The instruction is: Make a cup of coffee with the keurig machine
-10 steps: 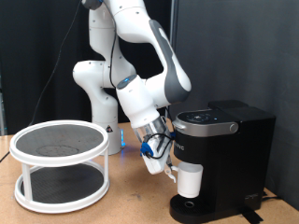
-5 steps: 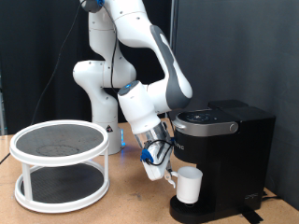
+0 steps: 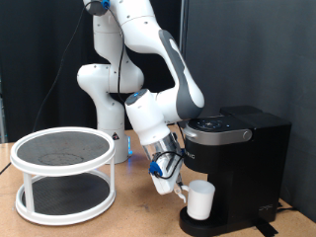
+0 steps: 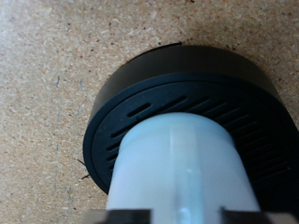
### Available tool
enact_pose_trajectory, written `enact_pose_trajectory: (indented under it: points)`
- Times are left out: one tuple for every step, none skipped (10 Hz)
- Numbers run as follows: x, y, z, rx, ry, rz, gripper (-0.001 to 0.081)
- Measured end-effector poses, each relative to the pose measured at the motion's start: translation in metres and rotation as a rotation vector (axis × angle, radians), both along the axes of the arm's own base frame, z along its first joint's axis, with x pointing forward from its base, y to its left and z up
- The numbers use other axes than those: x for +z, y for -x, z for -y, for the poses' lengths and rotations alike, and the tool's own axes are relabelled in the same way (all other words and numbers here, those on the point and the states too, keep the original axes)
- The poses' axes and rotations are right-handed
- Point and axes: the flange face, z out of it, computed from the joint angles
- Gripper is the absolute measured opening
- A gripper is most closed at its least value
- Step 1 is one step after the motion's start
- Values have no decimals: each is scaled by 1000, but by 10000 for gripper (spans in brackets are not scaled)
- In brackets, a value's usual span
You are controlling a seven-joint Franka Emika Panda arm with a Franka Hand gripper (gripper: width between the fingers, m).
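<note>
The white cup point(image 3: 202, 199) stands at the front of the black keurig machine point(image 3: 242, 148), on or just above its round drip tray point(image 3: 197, 223). My gripper point(image 3: 181, 190) is at the cup's side towards the exterior view's left, shut on the cup by its handle side. In the wrist view the cup point(image 4: 182, 168) fills the middle, right over the slotted black drip tray point(image 4: 140, 107). The machine's lid is down.
A white two-tier round rack point(image 3: 64, 173) with dark mesh shelves stands on the cork table point(image 3: 128, 212) at the exterior view's left. The arm's white base point(image 3: 104, 94) is behind it, before a black curtain.
The gripper has lowered the cup a little towards the drip tray.
</note>
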Motion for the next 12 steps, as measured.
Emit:
enact_pose_trajectory:
  points:
    - [-1,1,-1,3,-5,-1,99]
    - [-1,1,-2,8,-11,-2,281]
    - [-2,2,-3,11,-17,-4,281]
    - [-2,2,-3,10,-21,-4,466]
    - [-1,3,-1,9,-21,4,466]
    - [2,5,5,13,-25,23,603]
    - [6,10,12,28,-40,35,707]
    - [11,16,21,37,-56,36,707]
    - [16,23,29,47,-70,33,727]
    - [21,29,36,61,-86,30,727]
    - [24,36,43,72,-109,27,734]
    - [30,41,53,59,-137,48,734]
